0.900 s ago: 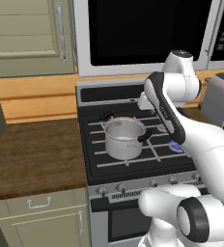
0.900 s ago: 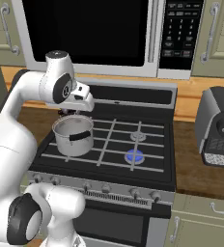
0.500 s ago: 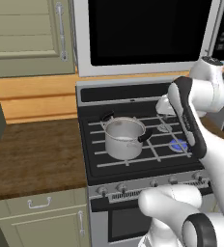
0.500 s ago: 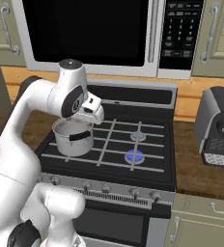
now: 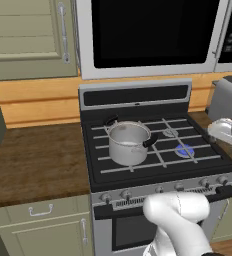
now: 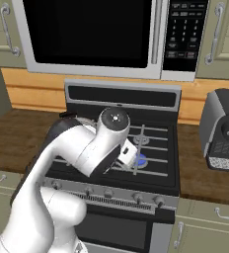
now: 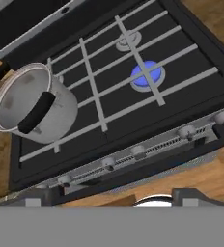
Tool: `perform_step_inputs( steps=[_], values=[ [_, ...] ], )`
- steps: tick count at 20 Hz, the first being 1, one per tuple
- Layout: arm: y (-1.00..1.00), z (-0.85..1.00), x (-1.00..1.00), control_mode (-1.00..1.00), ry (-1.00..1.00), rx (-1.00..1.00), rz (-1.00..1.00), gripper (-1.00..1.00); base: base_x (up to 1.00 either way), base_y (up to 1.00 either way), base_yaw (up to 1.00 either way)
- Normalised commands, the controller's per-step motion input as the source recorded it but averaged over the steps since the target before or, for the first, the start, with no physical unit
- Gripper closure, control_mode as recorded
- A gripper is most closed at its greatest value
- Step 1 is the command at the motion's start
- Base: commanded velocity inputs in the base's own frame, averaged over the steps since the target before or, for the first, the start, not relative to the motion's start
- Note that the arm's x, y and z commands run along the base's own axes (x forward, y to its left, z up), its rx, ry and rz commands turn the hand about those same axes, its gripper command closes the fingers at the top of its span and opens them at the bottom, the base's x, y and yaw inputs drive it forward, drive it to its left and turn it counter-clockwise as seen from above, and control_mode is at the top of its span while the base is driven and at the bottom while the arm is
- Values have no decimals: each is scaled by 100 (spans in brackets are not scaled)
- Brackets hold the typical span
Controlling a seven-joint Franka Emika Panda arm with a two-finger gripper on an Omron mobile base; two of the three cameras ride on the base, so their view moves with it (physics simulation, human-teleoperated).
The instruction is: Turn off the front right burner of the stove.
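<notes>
Stove (image 5: 138, 95): stainless gas range with a black cooktop and pale grate bars, set between wooden counters, under the microwave.
Microwave (image 5: 148, 30): big, with a black window, mounted on the wall right above the stove's back panel.
Left counter (image 5: 33, 160): dark wood, beside the stove, with pale green cabinet fronts below.
Arm (image 6: 82, 148): white, in the right base view it bends forward over the front left part of the cooktop, its hand end reaching towards the blue flame.
Coffee machine (image 6: 224, 131): grey and black, upright on the counter to the right of the stove.
Pot (image 5: 128, 142): steel, with two black handles, upright on the grates of the cooktop's left half, well apart from the lit burner.
Gripper (image 7: 115, 198): in the hand view the two finger tips sit far apart, with nothing between them; it looks down on the stove's front edge.
Front right burner (image 7: 147, 75): small round disc under crossing grate bars, glowing blue, at the front right of the cooktop (image 5: 184, 149).
Rear right burner (image 7: 128, 40): similar grey disc just behind the lit one, with no glow.
Knobs (image 7: 186, 131): small round ones in a row along the stove's front panel; the fingers touch none.
</notes>
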Motion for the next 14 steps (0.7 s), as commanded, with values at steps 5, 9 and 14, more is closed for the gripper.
perform_step_inputs(
  steps=[5,9,14],
  values=[
    [-100,-68,-87,-100,-15,14,-25,-100,0,0,0],
    [-95,-78,-49,-100,-12,2,-23,-100,0,0,0],
    [-46,-70,-17,-100,-32,-9,-9,-100,0,0,0]
  ],
)
